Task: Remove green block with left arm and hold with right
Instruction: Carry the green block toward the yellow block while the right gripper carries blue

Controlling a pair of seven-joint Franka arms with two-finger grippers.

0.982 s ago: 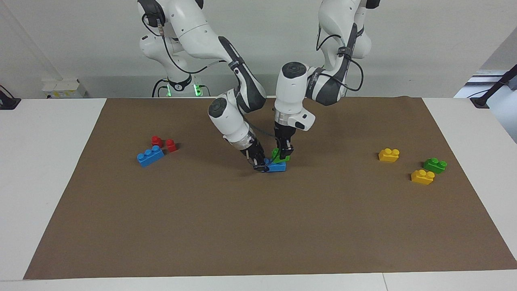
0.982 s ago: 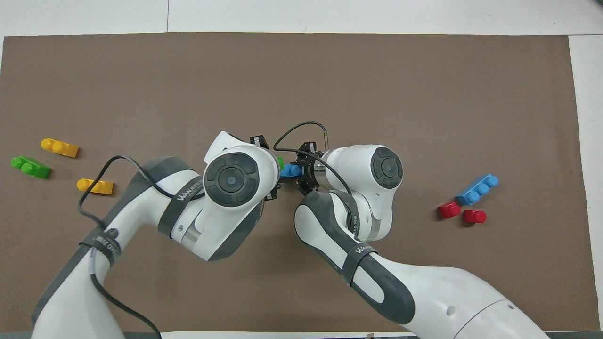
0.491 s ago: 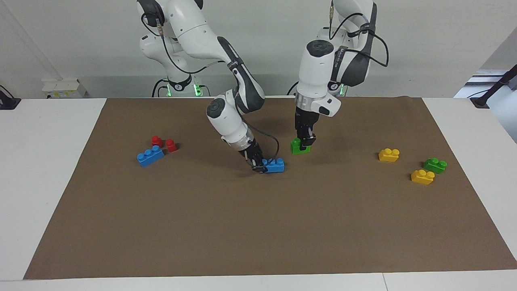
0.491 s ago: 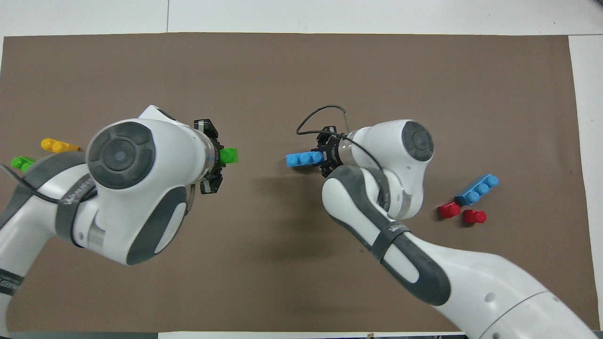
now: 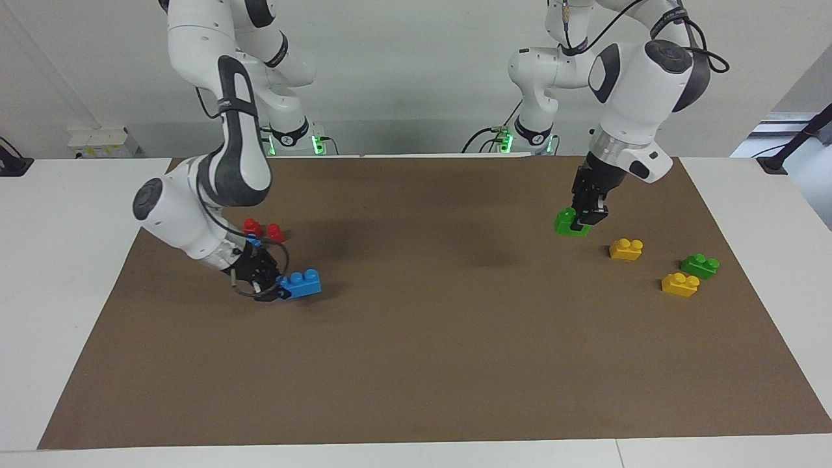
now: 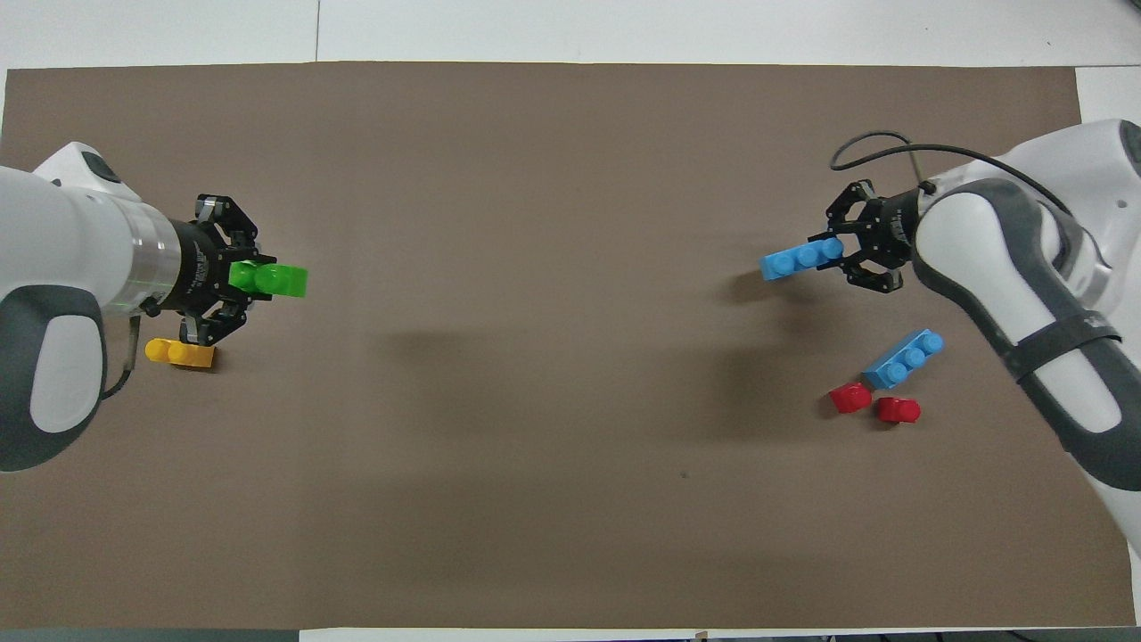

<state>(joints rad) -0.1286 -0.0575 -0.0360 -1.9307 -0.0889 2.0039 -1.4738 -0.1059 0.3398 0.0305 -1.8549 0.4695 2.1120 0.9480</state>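
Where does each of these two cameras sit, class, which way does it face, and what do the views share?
Facing view: high across the table, looking at the robots; most of both arms shows, the left gripper holding the green block, the right gripper holding a blue brick.
Overhead view: high above the robots' end, looking steeply down; only forearms and grippers show.
Shared: the brown mat, the green block, the held blue brick, the red pieces, mirrored half a turn.
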